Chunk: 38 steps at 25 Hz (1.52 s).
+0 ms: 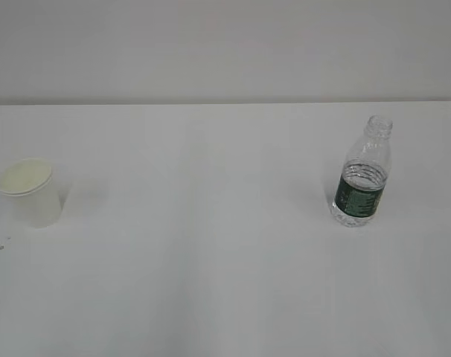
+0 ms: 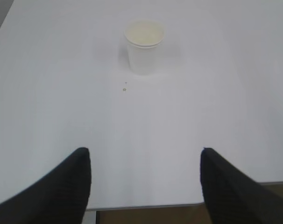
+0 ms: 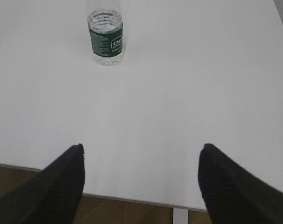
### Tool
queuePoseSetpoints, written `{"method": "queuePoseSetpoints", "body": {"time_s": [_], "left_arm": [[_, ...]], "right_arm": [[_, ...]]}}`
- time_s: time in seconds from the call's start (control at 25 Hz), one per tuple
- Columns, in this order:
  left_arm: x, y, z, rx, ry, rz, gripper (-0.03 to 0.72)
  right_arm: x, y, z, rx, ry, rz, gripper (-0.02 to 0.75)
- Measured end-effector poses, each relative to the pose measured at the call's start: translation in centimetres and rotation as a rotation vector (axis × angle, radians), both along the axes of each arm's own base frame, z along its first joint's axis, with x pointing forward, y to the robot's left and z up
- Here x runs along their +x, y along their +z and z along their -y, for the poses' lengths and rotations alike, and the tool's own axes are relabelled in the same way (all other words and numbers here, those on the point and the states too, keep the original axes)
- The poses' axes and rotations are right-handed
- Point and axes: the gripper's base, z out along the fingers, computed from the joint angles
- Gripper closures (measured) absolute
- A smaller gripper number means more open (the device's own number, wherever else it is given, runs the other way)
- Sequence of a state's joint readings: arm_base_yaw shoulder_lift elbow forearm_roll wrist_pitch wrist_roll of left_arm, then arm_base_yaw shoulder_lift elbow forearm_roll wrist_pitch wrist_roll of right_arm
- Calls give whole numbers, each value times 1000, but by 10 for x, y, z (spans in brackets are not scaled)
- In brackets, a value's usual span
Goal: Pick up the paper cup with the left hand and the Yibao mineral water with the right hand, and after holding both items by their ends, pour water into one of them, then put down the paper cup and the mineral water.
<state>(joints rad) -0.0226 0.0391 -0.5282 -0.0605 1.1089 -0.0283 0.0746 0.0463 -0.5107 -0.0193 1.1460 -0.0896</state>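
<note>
Wrist views: each spread, empty hand (image 2: 144,179) (image 3: 141,179) sits well short of paper cup (image 2: 144,46), Yibao mineral water (image 3: 105,35).

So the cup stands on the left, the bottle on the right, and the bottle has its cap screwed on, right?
Not quite: the bottle has no cap; the exterior view shows its neck open. The rest holds: the cup stands on the left, the bottle on the right.

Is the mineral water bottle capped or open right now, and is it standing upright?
Open and upright: the Yibao mineral water stands on the table, and its bare neck shows no cap.
</note>
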Motion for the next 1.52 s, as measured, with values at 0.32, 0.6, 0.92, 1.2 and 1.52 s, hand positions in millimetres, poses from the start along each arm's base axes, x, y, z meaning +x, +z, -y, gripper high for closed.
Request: {"method": "queuePoseSetpoints", "body": {"time_s": [0.32, 0.6, 0.92, 1.2, 1.52], "left_arm": [[24, 0, 3, -19, -12, -150, 158], [39, -3, 4, -24, -14, -250, 158], [49, -6, 7, -58, -31, -342, 158], [56, 1, 8, -56, -42, -404, 159], [66, 10, 8, -55, -43, -454, 159]], "right_arm": [[13, 7, -1, -6, 0, -78, 166], [25, 6, -3, 15, -9, -178, 166], [33, 3, -6, 35, 1, -266, 166], [38, 1, -7, 35, 1, -331, 166], [45, 4, -7, 32, -2, -382, 167]]}}
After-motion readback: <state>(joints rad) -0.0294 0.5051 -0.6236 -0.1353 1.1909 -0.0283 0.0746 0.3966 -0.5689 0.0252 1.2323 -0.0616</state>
